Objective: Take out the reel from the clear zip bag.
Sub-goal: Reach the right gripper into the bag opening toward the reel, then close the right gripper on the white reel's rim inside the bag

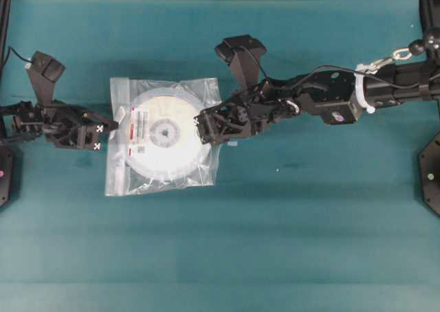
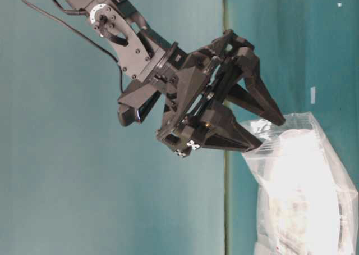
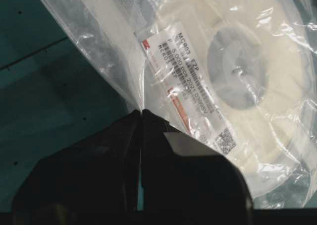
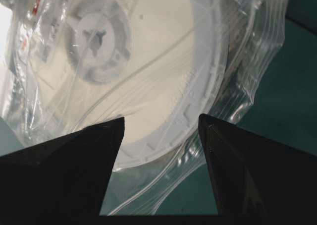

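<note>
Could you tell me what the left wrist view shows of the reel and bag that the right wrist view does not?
Only the left wrist view shows the reel's whole label, with its red stripe and square code, and the left gripper shut on the bag's edge. Only the right wrist view shows the right gripper with its fingers spread open around the reel's rim, and the hub's cross-shaped hole. Both show the reel inside the clear zip bag, and the grey hub.

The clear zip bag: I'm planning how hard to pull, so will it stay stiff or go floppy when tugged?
Probably floppy: the clear zip bag is thin, crinkled film that bunches where the left gripper pinches its edge. Its glossy surface likely slips. The reel inside looks rigid and flat, so the bag should stretch taut around it rather than fold.
</note>
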`<state>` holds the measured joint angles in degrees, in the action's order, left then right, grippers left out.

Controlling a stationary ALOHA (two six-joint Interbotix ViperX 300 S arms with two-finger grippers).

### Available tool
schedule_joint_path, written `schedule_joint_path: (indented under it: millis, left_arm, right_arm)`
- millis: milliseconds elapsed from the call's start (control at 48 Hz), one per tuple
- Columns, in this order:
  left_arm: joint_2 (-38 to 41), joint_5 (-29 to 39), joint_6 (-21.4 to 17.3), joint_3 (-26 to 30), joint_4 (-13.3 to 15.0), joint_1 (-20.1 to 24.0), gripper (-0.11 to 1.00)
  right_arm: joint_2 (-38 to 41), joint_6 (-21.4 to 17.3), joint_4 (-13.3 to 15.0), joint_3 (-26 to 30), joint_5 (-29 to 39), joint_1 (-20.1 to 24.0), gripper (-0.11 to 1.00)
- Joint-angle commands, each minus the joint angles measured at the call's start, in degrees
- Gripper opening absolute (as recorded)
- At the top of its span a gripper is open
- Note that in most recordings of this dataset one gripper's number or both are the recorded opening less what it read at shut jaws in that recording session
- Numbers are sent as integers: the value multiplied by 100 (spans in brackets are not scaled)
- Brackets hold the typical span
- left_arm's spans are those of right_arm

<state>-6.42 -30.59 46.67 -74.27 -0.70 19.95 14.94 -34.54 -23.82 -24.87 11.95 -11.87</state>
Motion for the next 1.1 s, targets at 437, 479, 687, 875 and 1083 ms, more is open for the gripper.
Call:
schedule_joint_path:
  millis: [437, 479, 687, 875, 1083]
  left_arm:
    - [-79, -53, -26, -79, -35, 9, -4]
    - [-97, -62, -35, -88, -35, 9, -4]
    - [-149, -62, -35, -167, -35, 9, -4]
    - [-167, -62, -35, -185, -35, 9, -4]
    - [-167, -62, -35, -167, -44, 9, -4]
  right_arm:
    - [308, -1072, -26, 149, -387, 246, 79]
    - [334, -1063, -26, 141, -387, 246, 79]
    - [246, -1055, 26, 70, -343, 281, 79]
    - [114, -1055, 149, -18, -325, 237, 79]
    - [141, -1055, 185, -18, -325, 211, 79]
